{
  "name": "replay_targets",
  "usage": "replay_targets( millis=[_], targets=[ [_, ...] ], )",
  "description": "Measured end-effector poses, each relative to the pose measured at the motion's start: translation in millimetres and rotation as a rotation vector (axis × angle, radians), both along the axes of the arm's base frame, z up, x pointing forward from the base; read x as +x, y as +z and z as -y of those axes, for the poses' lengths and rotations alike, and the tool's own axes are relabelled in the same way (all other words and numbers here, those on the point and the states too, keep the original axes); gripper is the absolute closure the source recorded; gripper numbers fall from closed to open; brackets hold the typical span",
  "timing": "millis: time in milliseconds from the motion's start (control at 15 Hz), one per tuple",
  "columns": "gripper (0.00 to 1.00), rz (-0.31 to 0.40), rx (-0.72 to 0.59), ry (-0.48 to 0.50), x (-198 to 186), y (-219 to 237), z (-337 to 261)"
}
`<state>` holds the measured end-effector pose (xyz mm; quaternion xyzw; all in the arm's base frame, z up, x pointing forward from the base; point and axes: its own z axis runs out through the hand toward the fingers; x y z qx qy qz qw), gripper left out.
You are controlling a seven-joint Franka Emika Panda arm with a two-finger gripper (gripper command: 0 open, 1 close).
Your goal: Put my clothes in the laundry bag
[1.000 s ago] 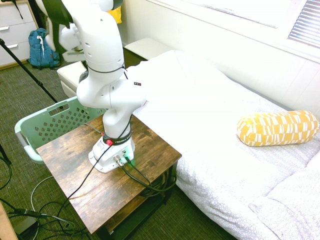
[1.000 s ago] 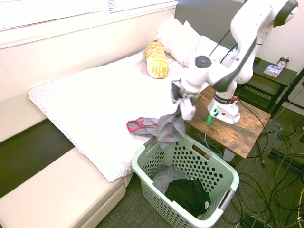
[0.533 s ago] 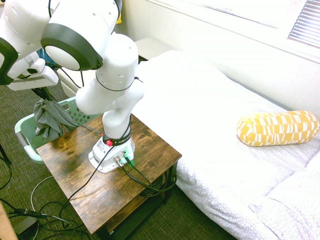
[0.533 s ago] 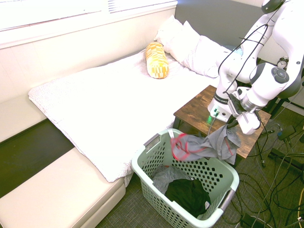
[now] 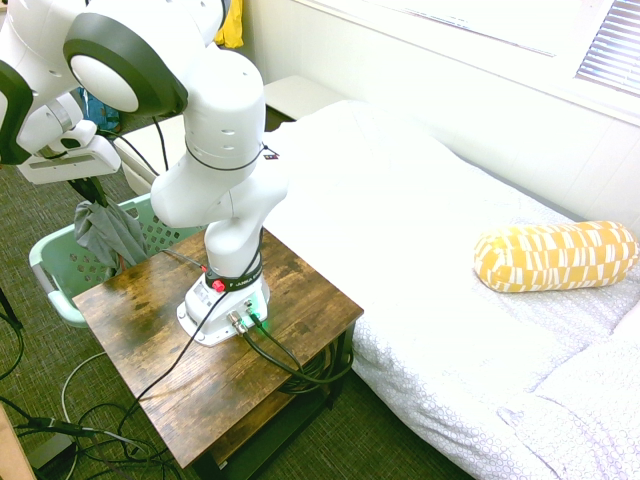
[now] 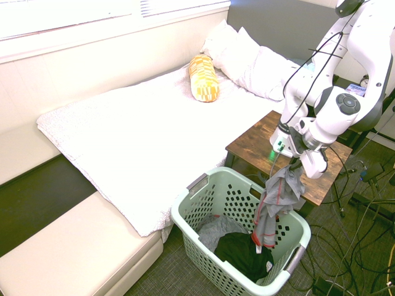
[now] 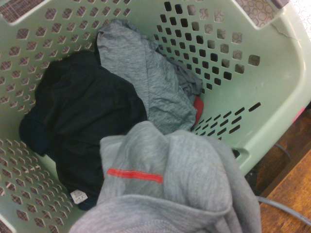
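Now the gripper (image 6: 298,165) points steeply down with its jaws pinched fully shut on the top of the clothes (image 6: 276,203), a grey garment with thin red trim. That garment hangs straight below the jaws in a loose twisted fold, its lower end dangling inside the laundry basket (image 6: 199,212), close to the wall nearest the wooden side table (image 6: 253,143). In the first exterior view the same grey cloth (image 5: 108,232) droops under the gripper (image 5: 92,192) above the mint-green basket (image 5: 50,270), whose rim sits just beside the table edge (image 5: 290,300).

Directly beneath the jaws, on the basket floor, lie a dark garment (image 7: 82,111) and a second grey piece (image 7: 150,77), touching each other; the held cloth (image 7: 175,189) with its red stripe fills the near part of the wrist view. Well off to the side of the jaws is the white bed (image 6: 142,135), with a yellow patterned bolster (image 6: 203,78) by the pillows (image 6: 247,55).
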<state>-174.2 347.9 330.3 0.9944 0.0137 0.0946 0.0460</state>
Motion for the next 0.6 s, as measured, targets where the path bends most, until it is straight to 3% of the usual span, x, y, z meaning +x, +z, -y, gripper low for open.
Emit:
replay_targets(
  millis=[400,600],
  targets=[
    [0.00,-0.002,-0.010,-0.010,4.6,-2.8,-3.8],
    [0.00,0.021,-0.015,-0.052,34.2,-6.7,-16.0]
  ],
)
